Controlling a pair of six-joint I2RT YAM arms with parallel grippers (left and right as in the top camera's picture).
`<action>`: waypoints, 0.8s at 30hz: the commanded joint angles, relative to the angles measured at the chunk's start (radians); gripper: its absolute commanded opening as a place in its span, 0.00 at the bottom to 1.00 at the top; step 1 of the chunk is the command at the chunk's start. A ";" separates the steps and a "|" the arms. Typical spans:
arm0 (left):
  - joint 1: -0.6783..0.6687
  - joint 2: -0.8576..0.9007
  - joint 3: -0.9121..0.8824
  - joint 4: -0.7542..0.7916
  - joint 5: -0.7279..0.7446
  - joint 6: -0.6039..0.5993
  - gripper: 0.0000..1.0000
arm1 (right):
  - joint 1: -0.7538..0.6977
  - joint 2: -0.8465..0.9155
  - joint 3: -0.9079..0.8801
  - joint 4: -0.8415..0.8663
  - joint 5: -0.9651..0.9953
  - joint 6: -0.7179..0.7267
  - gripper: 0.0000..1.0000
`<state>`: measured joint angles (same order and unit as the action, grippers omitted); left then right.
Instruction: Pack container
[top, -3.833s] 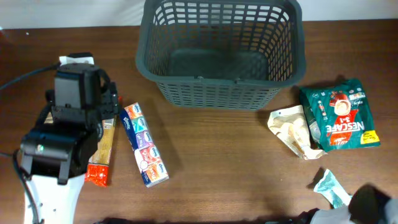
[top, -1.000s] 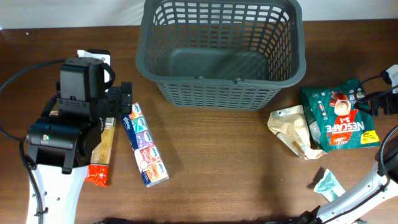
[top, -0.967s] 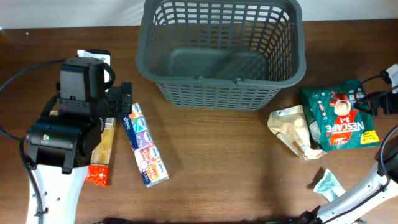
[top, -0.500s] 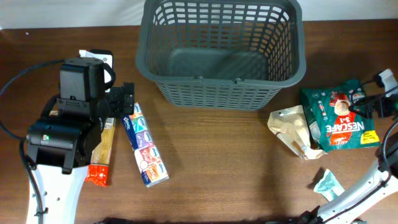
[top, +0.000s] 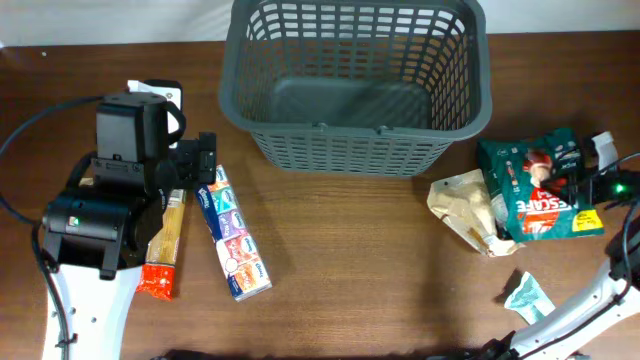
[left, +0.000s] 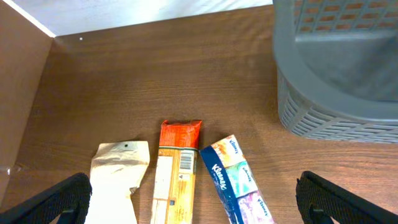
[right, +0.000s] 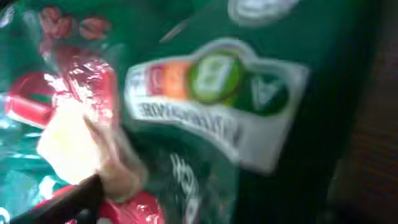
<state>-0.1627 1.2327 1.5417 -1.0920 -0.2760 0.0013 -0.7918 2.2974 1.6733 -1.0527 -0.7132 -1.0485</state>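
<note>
Empty grey lattice basket (top: 340, 150) at far table centre, stiff and light, best gripped by its solid rim; left gripper (top: 203, 160) jaws wide apart by the Kleenex pack (top: 234, 233); right gripper (top: 580, 175) against the soft, slippery Nescafé pouch (top: 535, 195), its grip probably unreadable through blur.

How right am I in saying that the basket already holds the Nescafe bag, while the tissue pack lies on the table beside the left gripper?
Not quite: the basket is empty. The overhead view shows the Nescafe bag on the table beside it, at the right gripper. The tissue pack does lie beside the left gripper.
</note>
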 joint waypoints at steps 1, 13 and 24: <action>0.004 -0.002 0.003 0.000 0.011 0.011 0.99 | 0.013 0.067 -0.130 0.045 0.115 -0.020 0.04; 0.004 -0.002 0.003 0.000 0.011 0.011 0.99 | 0.011 0.067 -0.146 -0.017 -0.103 -0.034 0.04; 0.004 -0.002 0.003 0.004 0.011 0.015 0.99 | 0.018 0.042 0.291 -0.569 -0.311 -0.359 0.04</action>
<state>-0.1627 1.2327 1.5417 -1.0912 -0.2760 0.0013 -0.7795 2.3802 1.7985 -1.5555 -0.9230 -1.2903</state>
